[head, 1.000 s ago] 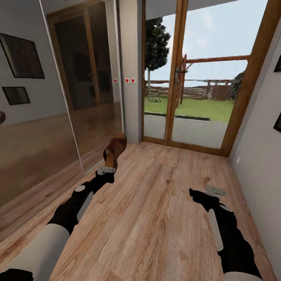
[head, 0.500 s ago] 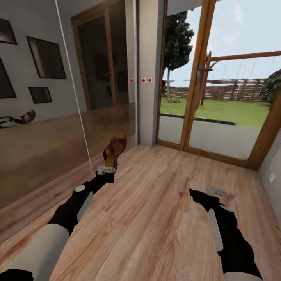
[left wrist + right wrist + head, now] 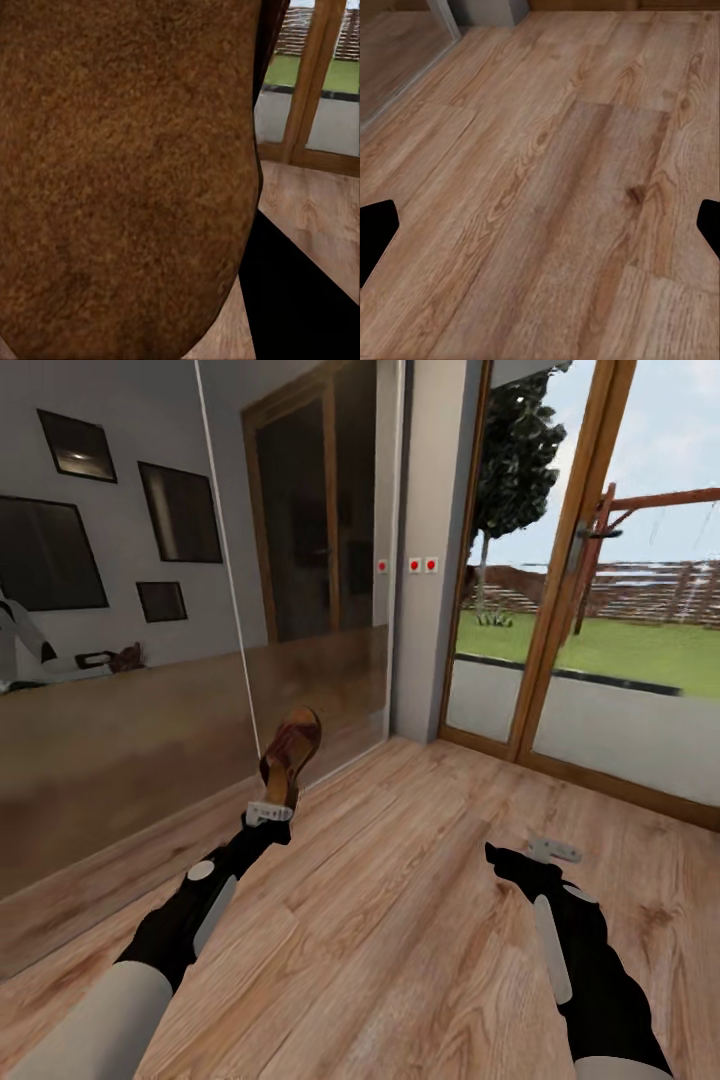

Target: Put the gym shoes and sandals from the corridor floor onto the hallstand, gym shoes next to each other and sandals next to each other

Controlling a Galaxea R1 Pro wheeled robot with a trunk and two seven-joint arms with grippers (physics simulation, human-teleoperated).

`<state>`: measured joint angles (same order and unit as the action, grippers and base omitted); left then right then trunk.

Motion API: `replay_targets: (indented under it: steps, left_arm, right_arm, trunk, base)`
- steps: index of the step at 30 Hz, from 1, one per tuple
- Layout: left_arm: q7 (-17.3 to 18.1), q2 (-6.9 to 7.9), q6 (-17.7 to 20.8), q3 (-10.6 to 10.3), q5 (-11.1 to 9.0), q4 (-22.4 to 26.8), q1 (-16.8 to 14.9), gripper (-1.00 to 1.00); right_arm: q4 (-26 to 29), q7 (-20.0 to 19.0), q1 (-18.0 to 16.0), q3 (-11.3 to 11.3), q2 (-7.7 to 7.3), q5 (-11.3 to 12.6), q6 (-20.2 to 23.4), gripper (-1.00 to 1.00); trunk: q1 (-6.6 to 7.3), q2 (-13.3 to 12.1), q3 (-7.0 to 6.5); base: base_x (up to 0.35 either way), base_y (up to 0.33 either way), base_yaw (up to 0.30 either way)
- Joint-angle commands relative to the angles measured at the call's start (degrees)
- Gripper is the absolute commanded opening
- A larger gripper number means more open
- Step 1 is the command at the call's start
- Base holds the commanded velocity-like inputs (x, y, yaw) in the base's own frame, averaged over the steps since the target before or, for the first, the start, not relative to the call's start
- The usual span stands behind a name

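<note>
The left gripper (image 3: 270, 812) is closed on a brown strapped sandal (image 3: 290, 752), held upright; the right gripper (image 3: 553, 849) hangs open and empty above the wood-grain plank floor (image 3: 400, 920).

The sandal (image 3: 127, 172) hides the left end effector's (image 3: 270, 812) fingers.

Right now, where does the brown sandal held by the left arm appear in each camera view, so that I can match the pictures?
Head view: the sandal stands up from the left gripper, left of centre, before the mirrored wall.
Left wrist view: the sandal is very close, covering most of the picture.
Right wrist view: not in it; the wood floor is seen.
Shared landmark: the wooden-framed glass door, also in the left wrist view.
</note>
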<state>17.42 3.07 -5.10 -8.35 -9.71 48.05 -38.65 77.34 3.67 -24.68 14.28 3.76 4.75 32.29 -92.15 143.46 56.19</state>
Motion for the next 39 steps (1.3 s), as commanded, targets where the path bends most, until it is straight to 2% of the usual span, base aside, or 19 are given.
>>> replay_targets:
  steps: [1,3,4,11,14,18,22,24,28,32,33,35,39]
  left_arm:
    - [0.0,0.13,-3.1,-0.2,-0.6,-0.1,0.9,-1.00]
    - [0.0,0.34,-9.1,-0.1,-0.6,-0.1,3.4,-1.00]
    - [0.0,0.44,-9.7,-0.1,-0.6,-0.1,3.7,-1.00]
    - [-0.1,2.81,-10.8,0.0,-0.6,-0.1,4.5,-1.00]
    - [-0.2,3.42,-11.0,0.0,-0.7,-0.1,6.2,-1.00]
    - [-0.2,3.69,-12.6,0.4,-0.7,-0.1,8.7,-1.00]
    - [-0.1,3.77,-15.6,2.0,-0.7,-0.1,9.6,-1.00]
    - [0.0,3.77,-15.9,2.3,-0.7,-0.1,9.8,-1.00]
    - [0.0,3.78,-16.4,2.7,-0.7,-0.1,12.2,-1.00]
    - [-0.1,3.74,-16.9,4.4,-1.5,0.0,13.4,-1.00]
    - [-0.1,3.64,-17.2,7.3,-3.4,0.0,13.7,-1.00]
    - [-0.1,3.62,-17.3,8.2,-4.2,0.0,13.8,-1.00]
    - [-0.2,3.56,-17.3,8.7,-4.7,-0.1,13.9,-1.00]
  right_arm:
    - [0.1,0.4,0.0,0.0,0.02,0.5,0.3,1.00]
    - [0.1,0.4,0.0,0.0,0.02,0.5,0.3,1.00]
    - [0.1,0.4,0.0,0.1,0.02,0.5,0.2,1.00]
    - [0.1,0.4,0.0,0.1,0.02,0.5,0.3,1.00]
    - [0.1,0.3,0.0,0.1,0.02,0.5,0.2,1.00]
    - [0.0,0.3,0.0,0.1,0.02,0.5,0.3,1.00]
    - [0.0,0.3,0.0,0.0,0.02,0.5,0.2,1.00]
    - [0.0,0.3,0.0,0.0,0.02,0.5,0.2,1.00]
    - [0.0,0.3,0.0,0.0,0.02,0.5,0.2,1.00]
    - [0.0,0.3,0.0,0.0,0.02,0.5,0.2,1.00]
    - [0.0,0.3,0.0,0.0,0.02,0.5,0.2,1.00]
    - [0.0,0.3,0.0,0.0,0.02,0.5,0.2,1.00]
    - [0.0,0.3,0.0,0.0,0.02,0.5,0.2,1.00]
  trunk:
    - [0.01,0.0,0.05]
    - [0.01,0.0,0.05]
    - [0.01,0.0,0.05]
    - [0.01,0.0,0.05]
    - [0.01,0.0,0.05]
    - [0.01,0.0,0.05]
    - [0.01,0.0,0.05]
    - [0.01,0.0,0.05]
    - [0.01,0.0,0.05]
    - [0.01,0.0,0.05]
    - [0.01,0.0,0.05]
    - [0.01,0.0,0.05]
    - [0.01,0.0,0.05]
  base:
    - [0.019,-0.010,0.284]
    - [0.008,-0.004,0.233]
    - [0.003,-0.001,0.129]
    - [0.001,0.000,0.035]
    - [0.000,0.000,0.004]
    - [0.000,0.000,0.000]
    - [0.000,0.000,0.000]
    - [0.000,0.000,0.000]
    - [0.000,0.000,0.000]
    - [0.000,0.000,0.051]
    - [0.113,-0.017,0.241]
    - [0.204,-0.079,0.264]
    - [0.280,-0.169,0.282]
